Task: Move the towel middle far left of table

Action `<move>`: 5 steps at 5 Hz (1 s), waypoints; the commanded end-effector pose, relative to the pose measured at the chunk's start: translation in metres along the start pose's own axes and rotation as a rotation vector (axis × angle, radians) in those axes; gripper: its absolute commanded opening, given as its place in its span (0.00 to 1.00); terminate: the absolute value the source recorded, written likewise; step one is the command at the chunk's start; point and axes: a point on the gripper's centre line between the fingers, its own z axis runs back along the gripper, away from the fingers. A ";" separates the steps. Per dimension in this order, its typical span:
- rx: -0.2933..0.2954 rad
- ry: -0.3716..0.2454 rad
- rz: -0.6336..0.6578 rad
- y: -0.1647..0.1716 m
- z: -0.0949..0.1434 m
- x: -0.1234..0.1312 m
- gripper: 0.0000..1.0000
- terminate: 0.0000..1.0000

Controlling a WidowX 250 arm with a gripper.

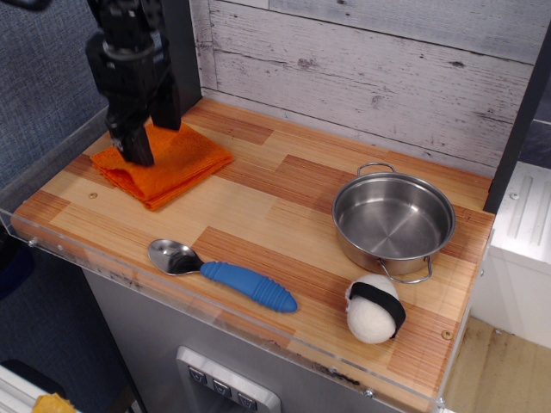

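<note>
Orange terry, bright and fuzzy, is what lies directly under the gripper (148, 138): the towel (164, 163) sits just below its fingertips and spreads out mostly toward the right and front of them, with only a narrow strip showing to the left. The two black fingers stand parted, one nearer the camera and one behind it, with nothing between them, so the jaws read as released; whether the front fingertip rests on the cloth or hangs a little above it cannot be told from this angle. The towel is folded, flat and roughly square, turned so its corners point like a diamond, with layered edges visible along its front side, so no clear long axis matters for the approach. It lies at the left end of the table (284, 232), about midway between front and back edge, well back from the clear plastic rim. Judged from that position, the cloth already seems to occupy the spot the task names, and what remains is probably for the gripper to lift clear straight upward without snagging the soft pile.
</note>
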 end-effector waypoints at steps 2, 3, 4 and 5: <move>-0.140 -0.003 0.027 0.009 0.074 -0.001 1.00 0.00; -0.173 -0.011 0.030 0.015 0.097 -0.001 1.00 0.00; -0.213 -0.002 0.032 0.021 0.119 -0.004 1.00 0.00; -0.226 0.010 -0.016 0.028 0.130 -0.010 1.00 0.00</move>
